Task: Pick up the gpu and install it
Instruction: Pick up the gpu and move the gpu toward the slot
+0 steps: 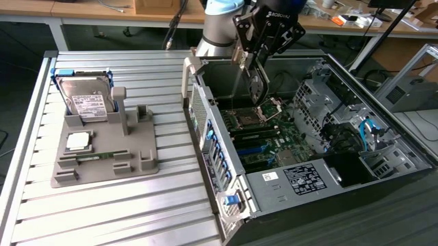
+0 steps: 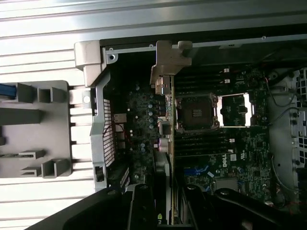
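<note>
Your gripper (image 1: 252, 64) hangs above the open computer case (image 1: 226, 169), which lies on its side on the exterior view's right half of the slatted table (image 1: 123, 215). Its fingers (image 2: 140, 201) are pinched on the gpu (image 1: 256, 86), one on each face of the card, so the card points down into the case with its lower end in the air above the motherboard (image 1: 270, 146). It seems to hang clear of the board, though you cannot tell that for certain from the exterior view. In the wrist view the gpu (image 2: 165, 129) is edge-on, a narrow strip running away from the gripper (image 2: 168, 191), with its silver bracket (image 2: 169, 60) at the far end close to the case's wall at the top of the view. The strip lies just beside the CPU socket (image 2: 195, 112), between it and the rear wall, over the motherboard (image 2: 144, 110). In the exterior view the socket (image 1: 246, 119) sits just below the card's lower end. On the exterior view's left, well apart from the case, you have the grey holder (image 1: 137, 154) (its edge is also in the wrist view (image 2: 33, 124)), with the hard drive (image 1: 85, 97) standing upright at its far end and the memory stick (image 1: 102, 155) lying flat nearer the front.
</note>
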Robot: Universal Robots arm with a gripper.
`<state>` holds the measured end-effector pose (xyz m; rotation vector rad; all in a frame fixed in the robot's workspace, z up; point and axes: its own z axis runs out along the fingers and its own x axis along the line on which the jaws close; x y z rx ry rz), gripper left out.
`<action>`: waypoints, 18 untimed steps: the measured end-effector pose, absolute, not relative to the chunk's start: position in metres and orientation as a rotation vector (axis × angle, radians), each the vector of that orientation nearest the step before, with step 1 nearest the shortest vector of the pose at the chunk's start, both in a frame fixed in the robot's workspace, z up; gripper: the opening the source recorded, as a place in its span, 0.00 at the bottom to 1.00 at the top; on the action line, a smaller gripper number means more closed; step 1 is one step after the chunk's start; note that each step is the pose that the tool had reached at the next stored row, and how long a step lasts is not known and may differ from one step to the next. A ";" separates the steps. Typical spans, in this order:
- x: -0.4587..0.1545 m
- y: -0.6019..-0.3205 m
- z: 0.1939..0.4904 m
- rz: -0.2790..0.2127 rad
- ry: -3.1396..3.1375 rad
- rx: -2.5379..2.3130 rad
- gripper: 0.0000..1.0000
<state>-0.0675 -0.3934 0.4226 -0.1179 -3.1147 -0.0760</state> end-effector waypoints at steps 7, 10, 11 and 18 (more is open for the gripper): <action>-0.062 -0.394 0.422 -0.076 -3.114 -0.118 0.27; -0.060 -0.394 0.421 -0.076 -3.113 -0.118 0.27; -0.060 -0.395 0.421 -0.076 -3.113 -0.118 0.27; -0.056 -0.397 0.419 -0.075 -3.112 -0.118 0.27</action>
